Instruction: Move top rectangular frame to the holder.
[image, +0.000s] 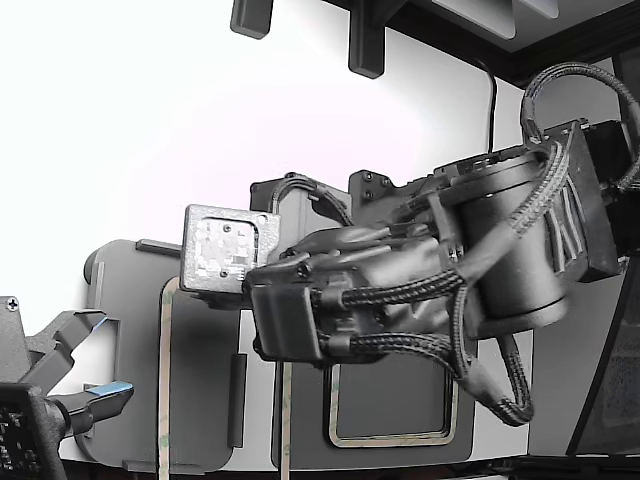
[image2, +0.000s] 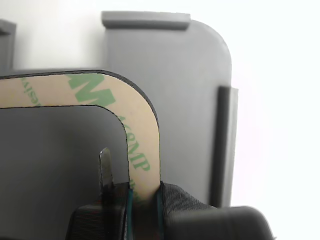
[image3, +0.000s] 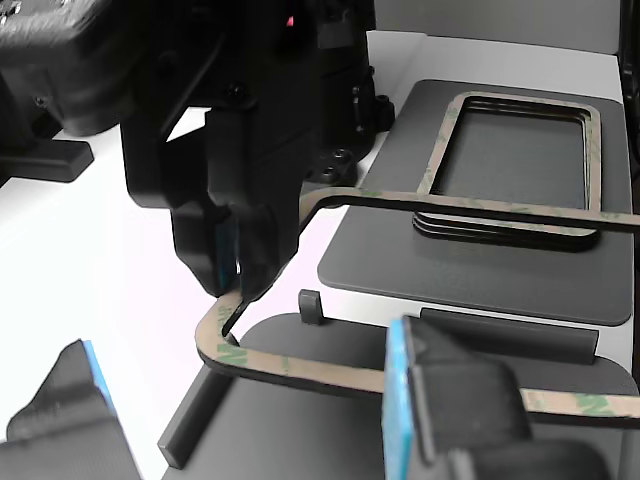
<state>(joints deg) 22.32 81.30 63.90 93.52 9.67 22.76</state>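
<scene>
Mid-carry: the gripper pinches the frame at lower centre, above the tray; next it likely needs lowering squarely between the tabs.

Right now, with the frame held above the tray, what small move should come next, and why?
Probably lower it a little and square it up. The hand pinches the tan frame by one side, and the other view shows that frame hanging above the grey holder, not yet lying inside its raised tabs. Opening the hand now could drop it askew.
</scene>
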